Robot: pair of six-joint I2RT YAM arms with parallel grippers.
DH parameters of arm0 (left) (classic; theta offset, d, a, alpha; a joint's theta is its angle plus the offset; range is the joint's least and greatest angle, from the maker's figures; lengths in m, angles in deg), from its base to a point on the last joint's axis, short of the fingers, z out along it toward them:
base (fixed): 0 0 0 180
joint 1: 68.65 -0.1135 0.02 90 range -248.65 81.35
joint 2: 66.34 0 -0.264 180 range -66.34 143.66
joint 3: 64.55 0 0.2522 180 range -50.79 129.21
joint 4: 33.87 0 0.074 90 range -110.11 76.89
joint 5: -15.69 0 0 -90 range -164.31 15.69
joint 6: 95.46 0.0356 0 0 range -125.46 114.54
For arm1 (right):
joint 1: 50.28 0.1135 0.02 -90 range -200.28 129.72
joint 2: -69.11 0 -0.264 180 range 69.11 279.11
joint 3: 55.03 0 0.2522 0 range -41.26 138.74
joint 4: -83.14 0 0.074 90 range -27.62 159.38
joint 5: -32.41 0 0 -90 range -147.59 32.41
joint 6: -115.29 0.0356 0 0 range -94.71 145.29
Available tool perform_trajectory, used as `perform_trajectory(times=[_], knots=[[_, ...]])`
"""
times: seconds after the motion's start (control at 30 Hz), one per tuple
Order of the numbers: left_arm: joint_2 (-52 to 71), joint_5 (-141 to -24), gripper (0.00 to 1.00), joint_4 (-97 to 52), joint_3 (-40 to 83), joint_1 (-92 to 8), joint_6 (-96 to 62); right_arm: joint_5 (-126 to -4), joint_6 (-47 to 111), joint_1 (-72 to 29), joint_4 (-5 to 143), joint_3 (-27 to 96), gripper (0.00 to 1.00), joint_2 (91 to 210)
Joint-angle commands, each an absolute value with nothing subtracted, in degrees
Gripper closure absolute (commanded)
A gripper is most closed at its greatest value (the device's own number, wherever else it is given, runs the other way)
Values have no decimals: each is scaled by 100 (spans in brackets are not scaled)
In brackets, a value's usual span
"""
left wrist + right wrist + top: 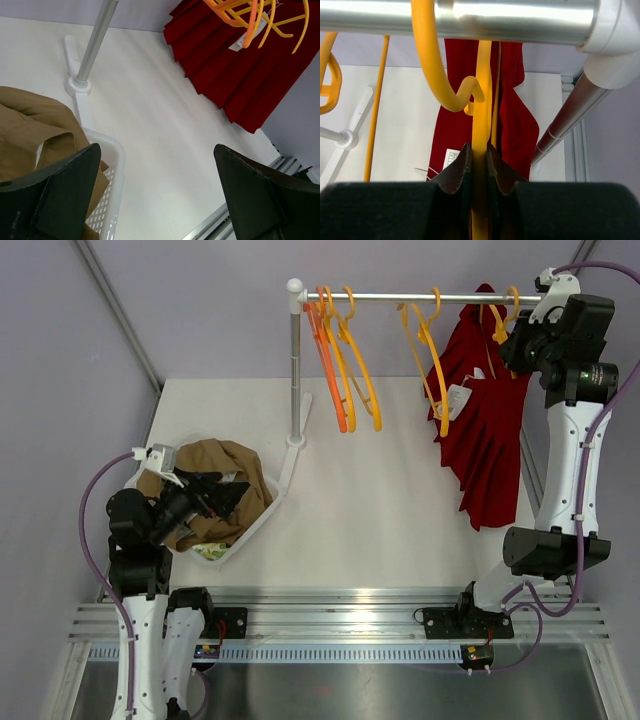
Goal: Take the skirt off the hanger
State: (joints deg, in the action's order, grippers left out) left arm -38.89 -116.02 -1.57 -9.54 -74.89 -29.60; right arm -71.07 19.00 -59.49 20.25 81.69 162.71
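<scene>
The red pleated skirt (490,450), its white tag (455,400) too small to read, hangs at two o'clock from a smooth yellow plastic hanger (481,100) that my right gripper (479,162) pinches, while my left gripper (156,165) gapes empty above the white basket (118,165) at eight o'clock.

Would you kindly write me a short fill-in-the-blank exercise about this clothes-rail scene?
1. The skirt hanging from the rail is ____ in colour.
2. The right gripper is ____ on the yellow hanger.
3. The left gripper, over the white basket, is ____.
Missing words: red; shut; open.
</scene>
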Motion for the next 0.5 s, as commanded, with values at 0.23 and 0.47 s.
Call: perform_trajectory(times=[0.23,0.47], knots=[[-3365,-12177,1,-983,-1247,-7367,-3393,-7728,1650,-5959,3193,7897,100,15577],[-3197,-12045,1,-1062,-1256,-7182,-3411,-7851,1615,-5959,3404,7695,100,15392]])
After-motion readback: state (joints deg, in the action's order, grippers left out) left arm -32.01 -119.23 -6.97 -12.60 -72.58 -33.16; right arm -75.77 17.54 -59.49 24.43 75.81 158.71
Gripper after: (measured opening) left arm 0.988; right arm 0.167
